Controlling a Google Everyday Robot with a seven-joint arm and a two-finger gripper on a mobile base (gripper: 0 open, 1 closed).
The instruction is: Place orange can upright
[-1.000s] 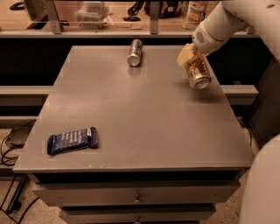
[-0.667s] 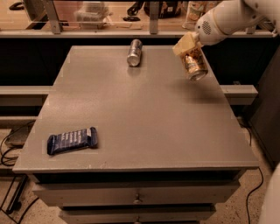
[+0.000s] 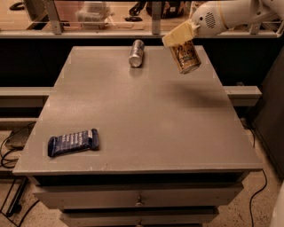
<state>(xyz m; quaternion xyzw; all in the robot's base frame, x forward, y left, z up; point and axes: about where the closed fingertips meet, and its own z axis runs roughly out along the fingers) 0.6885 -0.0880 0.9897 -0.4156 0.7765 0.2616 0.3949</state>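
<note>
The orange can (image 3: 186,56), orange-brown and gold with a silver end, hangs tilted in the air above the far right part of the grey table (image 3: 146,115). My gripper (image 3: 181,34) is shut on its upper end, with cream-coloured fingers (image 3: 174,35) over the can's top. The white arm (image 3: 226,13) reaches in from the upper right. The can's lower silver end points down and toward the right, clear of the table top.
A plain silver-grey can (image 3: 136,52) lies on its side at the far middle of the table. A dark blue snack bar (image 3: 72,142) lies near the front left corner. A shelf with clutter (image 3: 93,11) runs behind the table. Drawers sit below the table's front edge.
The gripper has lifted the orange can up off the table and carried it left, toward the far edge. The silver can and snack bar have not moved.
</note>
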